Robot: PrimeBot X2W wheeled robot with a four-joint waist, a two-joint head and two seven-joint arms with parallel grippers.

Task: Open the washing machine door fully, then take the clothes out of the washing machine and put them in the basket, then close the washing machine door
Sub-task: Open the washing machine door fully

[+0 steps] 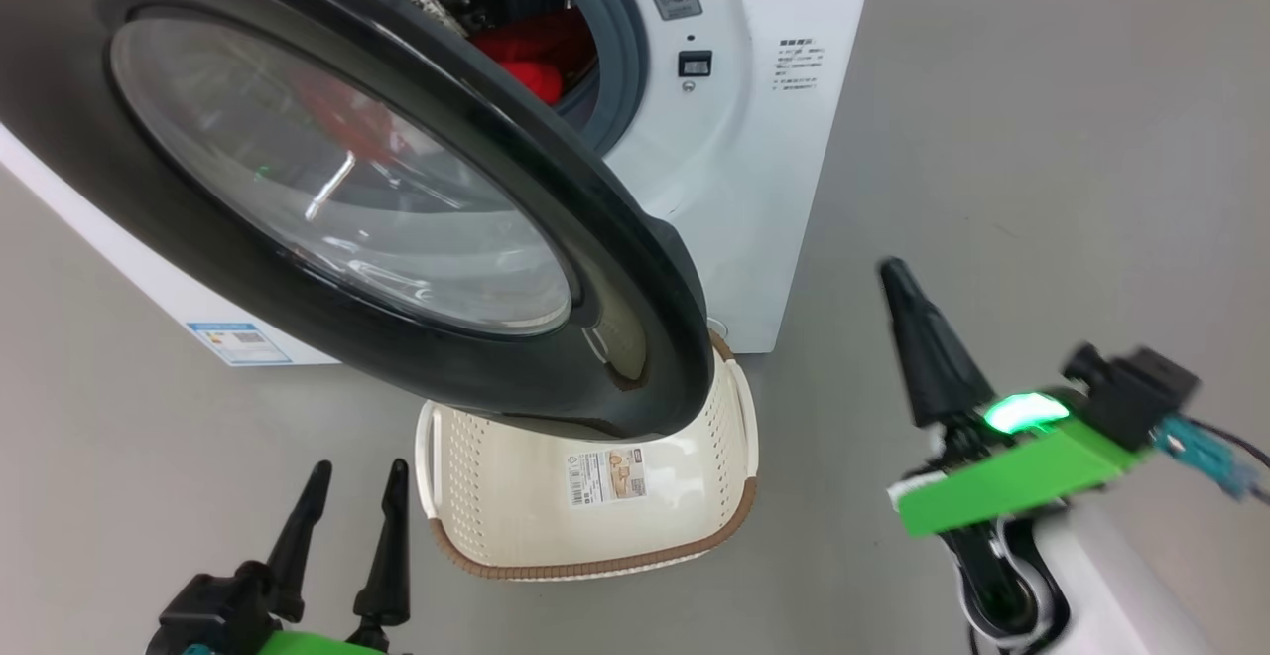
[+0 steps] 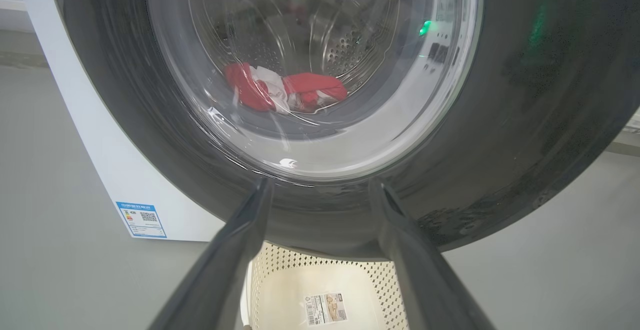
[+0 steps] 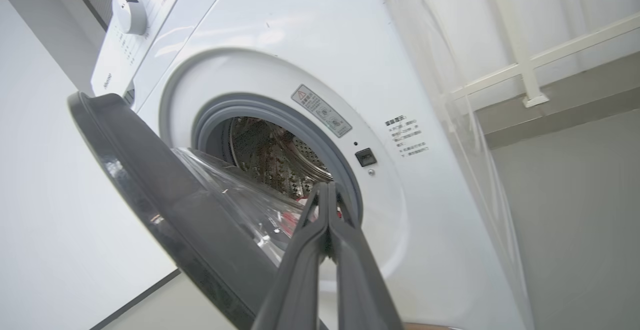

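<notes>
Now, with the washing machine door point(image 1: 615, 238) only part-open above the basket point(image 1: 595, 568) and the clothes point(image 1: 526, 55) far inside the drum point(image 3: 272, 152), we judge our shut, empty right tool point(image 1: 893, 273) must swing it wider; left tool point(image 1: 359, 471) stands open.

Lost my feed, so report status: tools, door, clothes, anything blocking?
Left tool open, empty; right tool shut, empty. Washing machine door part open, clothes inside drum. Door overhangs basket.
</notes>
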